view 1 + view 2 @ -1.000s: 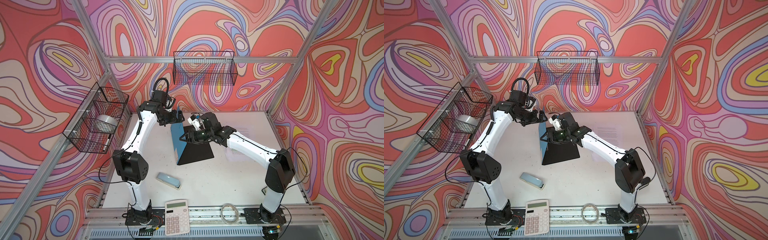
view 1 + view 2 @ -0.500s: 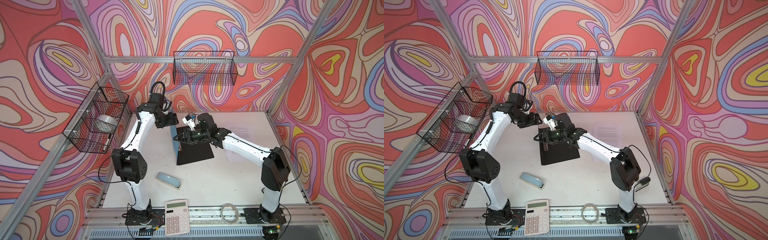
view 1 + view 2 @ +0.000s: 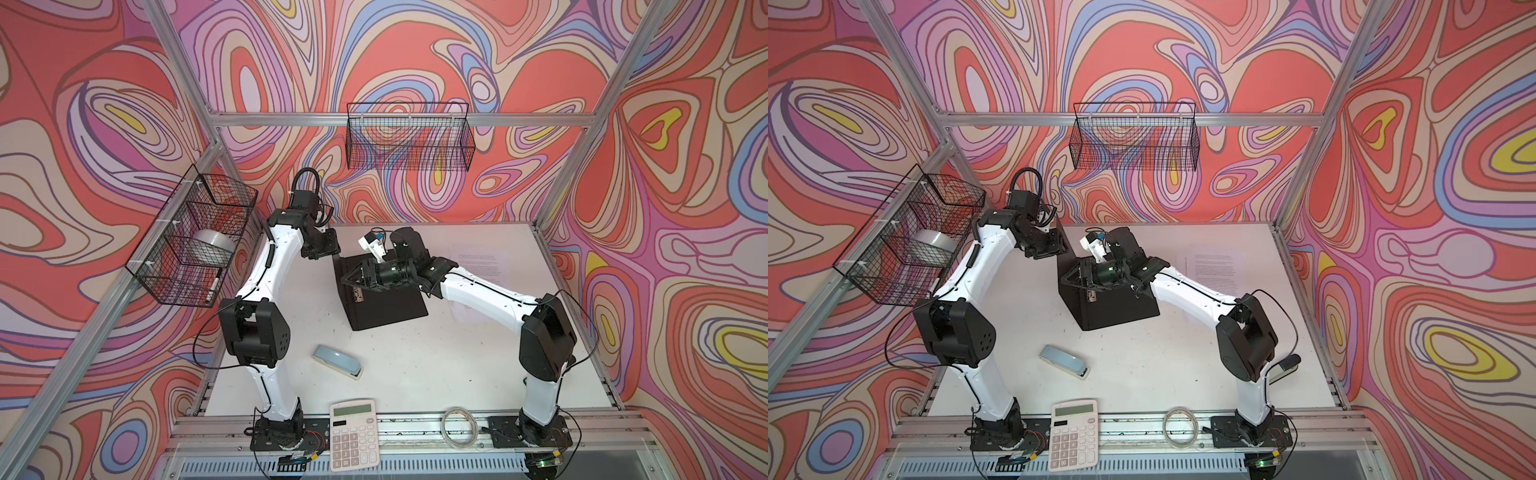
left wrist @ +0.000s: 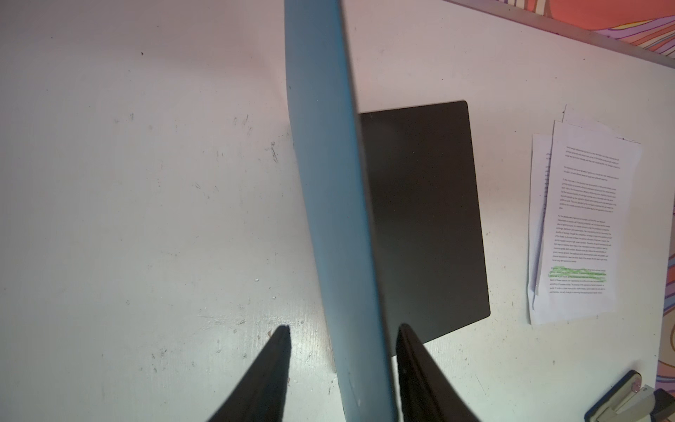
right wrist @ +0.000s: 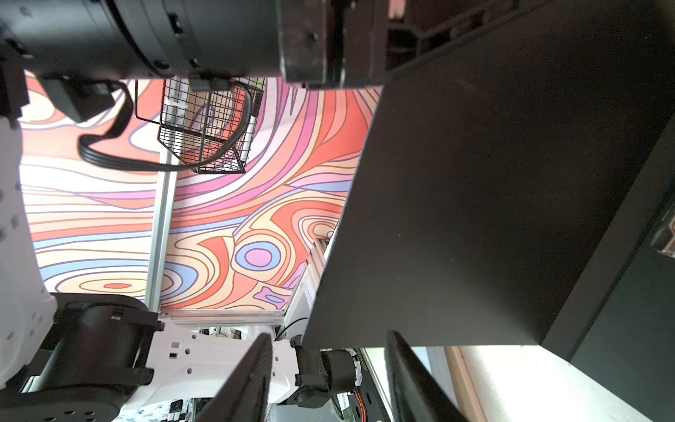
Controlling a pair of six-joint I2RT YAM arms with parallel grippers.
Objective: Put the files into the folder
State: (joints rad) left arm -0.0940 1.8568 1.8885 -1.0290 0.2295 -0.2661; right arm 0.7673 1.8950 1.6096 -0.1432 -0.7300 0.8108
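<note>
Here, in both top views the folder [image 3: 386,305] [image 3: 1119,309] lies open on the white table [image 3: 415,374]. Its black inside half is flat, and its other cover stands nearly upright along that half's left edge (its black inner face shows as a dark band). The left gripper [image 3: 331,254] hangs at the top of the raised cover. The right gripper [image 3: 348,279] reaches over the folder's flat half from the right and ends at the cover's inner face. The files [image 3: 482,266] lie flat on the table to the right of the folder, well apart from it and partly under the right arm. A calculator [image 3: 354,434] and a grey-blue stapler [image 3: 337,360] sit in front of the folder, toward the arm bases.

From the left wrist, the folder's blue cover [image 4: 328,182] rises between the left gripper's [image 4: 343,365] two fingers [image 4: 277,365]. They are apart: one is close against the black side, while a clear strip of table separates the other from the blue side. Beyond the folder lie the files [image 4: 580,219], some lines highlighted green.

From the right wrist, the right gripper's [image 5: 328,365] fingers [image 5: 252,372] are apart with nothing pinched between them. The folder's black inner face [image 5: 493,201] fills the view just beyond the tips; whether a fingertip touches it I cannot tell.
</note>
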